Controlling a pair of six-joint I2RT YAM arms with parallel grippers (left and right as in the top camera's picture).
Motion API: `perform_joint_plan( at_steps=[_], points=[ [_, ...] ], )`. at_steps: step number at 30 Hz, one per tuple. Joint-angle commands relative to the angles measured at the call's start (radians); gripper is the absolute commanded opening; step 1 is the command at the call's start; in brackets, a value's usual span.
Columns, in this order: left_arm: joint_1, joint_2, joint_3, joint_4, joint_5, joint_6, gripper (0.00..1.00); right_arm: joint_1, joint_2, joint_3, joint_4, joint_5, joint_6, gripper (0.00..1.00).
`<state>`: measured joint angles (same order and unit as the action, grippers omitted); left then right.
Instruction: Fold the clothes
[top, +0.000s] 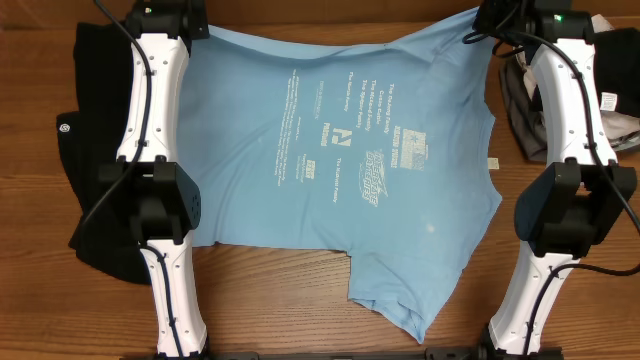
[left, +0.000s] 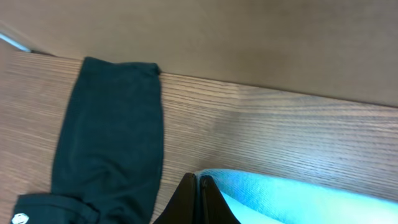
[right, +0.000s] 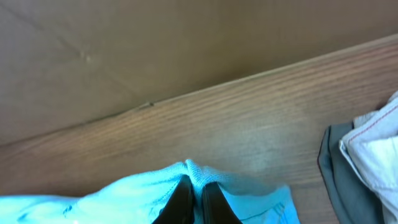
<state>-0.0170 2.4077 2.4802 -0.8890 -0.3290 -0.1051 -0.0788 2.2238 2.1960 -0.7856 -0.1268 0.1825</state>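
A: T-shirt (top: 340, 170)?
B: Light blue, far edge lifted off table, near part lying on it (top: 280, 310), lettering up.
A: Left gripper (left: 198, 186)?
B: Clamped on T-shirt, far left corner.
A: Right gripper (right: 194, 190)?
B: Pinched tight on T-shirt, far right corner.
A: Black garment (top: 85, 150)?
B: Flat beside T-shirt, left side.

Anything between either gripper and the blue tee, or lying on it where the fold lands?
No. Left gripper and right gripper are both shut on the far edge of the blue T-shirt. Nothing visible lies on it; the black garment sits off to its left, a grey pile to its right.
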Motion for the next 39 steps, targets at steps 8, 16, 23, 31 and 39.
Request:
perform_joint_plan(
  at_steps=[8,16,23,31,39],
  points=[
    [0.017,-0.016,0.010,-0.227,0.054,0.008,0.04,-0.013,-0.075,0.012,-0.318,0.002,0.051,0.04],
    [0.050,-0.016,0.010,-0.413,0.095,0.008,0.04,-0.059,-0.107,0.011,-0.636,0.002,0.057,0.04],
    [0.062,-0.014,0.010,-0.500,0.130,0.069,0.04,-0.126,-0.106,-0.001,-0.780,0.013,0.053,0.04],
    [0.069,0.004,0.006,-0.521,0.148,0.069,0.04,-0.117,-0.106,-0.146,-0.733,0.012,0.053,0.04],
    [0.069,0.016,0.002,-0.518,0.200,0.073,0.04,-0.093,-0.106,-0.354,-0.621,-0.009,0.057,0.04]
  ],
)
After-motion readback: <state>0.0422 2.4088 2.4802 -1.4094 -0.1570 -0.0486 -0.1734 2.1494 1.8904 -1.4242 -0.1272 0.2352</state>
